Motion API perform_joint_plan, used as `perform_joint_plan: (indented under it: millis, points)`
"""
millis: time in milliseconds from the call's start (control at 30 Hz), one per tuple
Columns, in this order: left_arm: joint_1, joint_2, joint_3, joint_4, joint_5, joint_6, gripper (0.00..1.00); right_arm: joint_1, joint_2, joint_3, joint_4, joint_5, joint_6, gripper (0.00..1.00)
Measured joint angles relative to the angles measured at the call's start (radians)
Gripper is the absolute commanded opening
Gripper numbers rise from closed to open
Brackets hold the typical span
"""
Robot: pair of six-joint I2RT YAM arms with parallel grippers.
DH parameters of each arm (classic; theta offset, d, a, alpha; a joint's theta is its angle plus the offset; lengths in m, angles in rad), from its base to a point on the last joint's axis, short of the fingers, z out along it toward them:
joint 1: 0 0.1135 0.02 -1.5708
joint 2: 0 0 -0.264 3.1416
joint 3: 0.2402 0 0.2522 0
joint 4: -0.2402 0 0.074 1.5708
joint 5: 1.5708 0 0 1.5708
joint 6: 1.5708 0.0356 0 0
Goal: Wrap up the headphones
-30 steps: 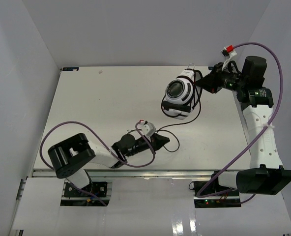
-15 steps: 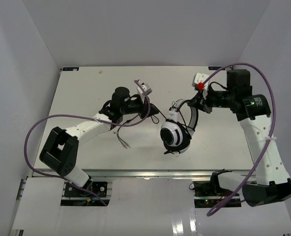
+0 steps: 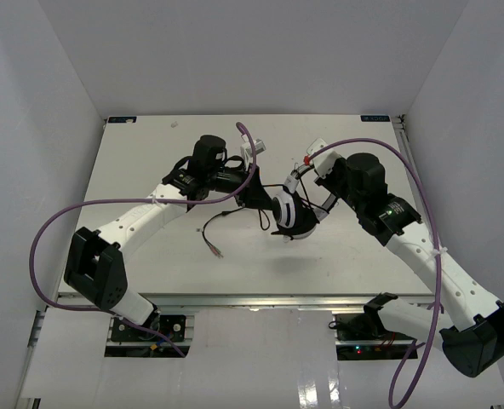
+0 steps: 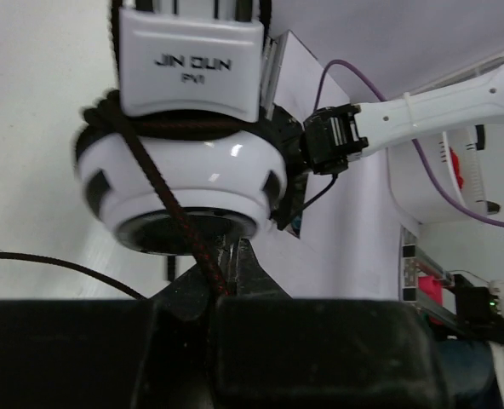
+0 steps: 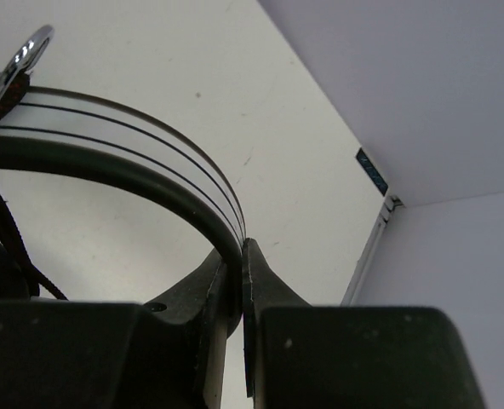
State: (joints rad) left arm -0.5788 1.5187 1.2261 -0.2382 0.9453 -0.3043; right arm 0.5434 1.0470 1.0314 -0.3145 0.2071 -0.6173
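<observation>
**Mid-table, held between both arms: headphones, wrap part done**

- **Item:** headphones (image 3: 290, 215), white w/ black pads. Held up off the table (image 3: 354, 264) near its centre, with a shadow below.
- **Right gripper** (image 5: 243, 256): jaws clenched on the headband (image 5: 107, 166), with the thin band pinched edge-on between both tips. It acts as the holder.
- **Left gripper** (image 4: 222, 285): jaws closed on the cable (image 4: 150, 183). The cable runs diagonally down across the ear cup (image 4: 226, 175) and into the pinch just below it. It acts as the winder.
- **Cable on cup:** one pass crosses the cup face. More looks bunched round the cup's upper edge, but the turn count can't be read.
- **Slack:** the rest of the cable trails onto the table on the left arm's side, and the plugs (image 3: 217, 253) lie loose there.
- **Status (est.):** wrap begun, with a fair length left to wind.

**Handling notes for next turn (judgement):**
- Keep light tension on the cable so turns already laid don't slip off the rounded cup.
- Carry the cable round the cup or band, not across the pad face. Lay each turn beside the previous one.
- The right grip is narrow, so avoid hard sideways pulls that could twist the band out.
- Re-grip further down the cable between turns, and watch that the plugs don't snag on an arm.
</observation>
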Motion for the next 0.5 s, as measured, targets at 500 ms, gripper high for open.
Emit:
perform_joint_plan:
  millis: [500]
  points:
    - [-0.023,0.058,0.086,0.199,0.025,-0.518,0.4,0.109,0.114,-0.043,0.357,0.37,0.085,0.08]
